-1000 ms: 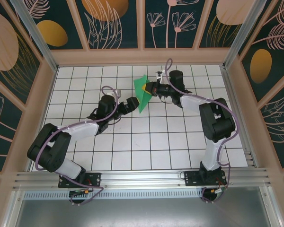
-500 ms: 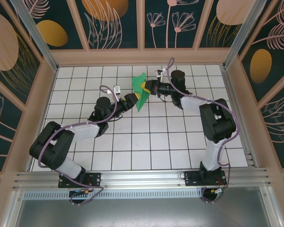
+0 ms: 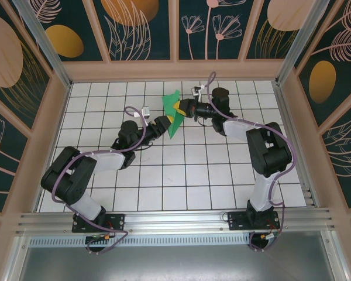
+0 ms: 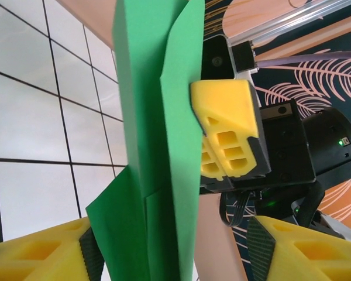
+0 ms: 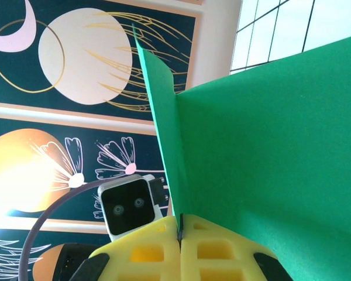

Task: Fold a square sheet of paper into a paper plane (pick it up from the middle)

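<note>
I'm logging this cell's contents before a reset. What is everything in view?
paper: one, green, partly folded, held above the table
table: one, white grid tiles, under the arms
walls: dark teal with floral patterns, around the table
rail: one, silver, near edge
arms: two, black and white, bases at the near edge
right gripper: yellow fingers, shut on the paper
left gripper: yellow fingers, open, one either side of the paper
</note>
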Robot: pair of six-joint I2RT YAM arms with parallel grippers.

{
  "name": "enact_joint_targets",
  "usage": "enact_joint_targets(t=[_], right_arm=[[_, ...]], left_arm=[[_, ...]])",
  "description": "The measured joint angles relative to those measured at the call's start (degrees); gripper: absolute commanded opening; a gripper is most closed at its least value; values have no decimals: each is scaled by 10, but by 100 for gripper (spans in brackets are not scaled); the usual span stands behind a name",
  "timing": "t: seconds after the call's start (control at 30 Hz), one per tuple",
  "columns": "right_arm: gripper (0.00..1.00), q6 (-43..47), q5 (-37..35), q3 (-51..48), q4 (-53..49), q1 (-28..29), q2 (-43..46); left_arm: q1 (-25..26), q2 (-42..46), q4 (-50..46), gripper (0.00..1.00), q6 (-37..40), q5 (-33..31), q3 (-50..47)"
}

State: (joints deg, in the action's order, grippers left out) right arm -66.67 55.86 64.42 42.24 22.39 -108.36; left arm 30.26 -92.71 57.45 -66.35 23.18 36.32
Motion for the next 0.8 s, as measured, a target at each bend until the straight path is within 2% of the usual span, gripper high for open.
enact_joint_targets(t=[0.27,0.43,0.6,0.8], right_arm=[[9,-3,2,-9,1,2,0],[21,10,-2,-13,-15,2,2],[42,61,-26,-14,-91,2,23],[63,182,-133,-12,-262,0,90]], left_arm=[[0,-7,7,33,-11,4,0],[0,-7,6,13,-5,3,0],[0,6,-34,11,21,-5,0],[0,58,-195,12,118,-68,26]])
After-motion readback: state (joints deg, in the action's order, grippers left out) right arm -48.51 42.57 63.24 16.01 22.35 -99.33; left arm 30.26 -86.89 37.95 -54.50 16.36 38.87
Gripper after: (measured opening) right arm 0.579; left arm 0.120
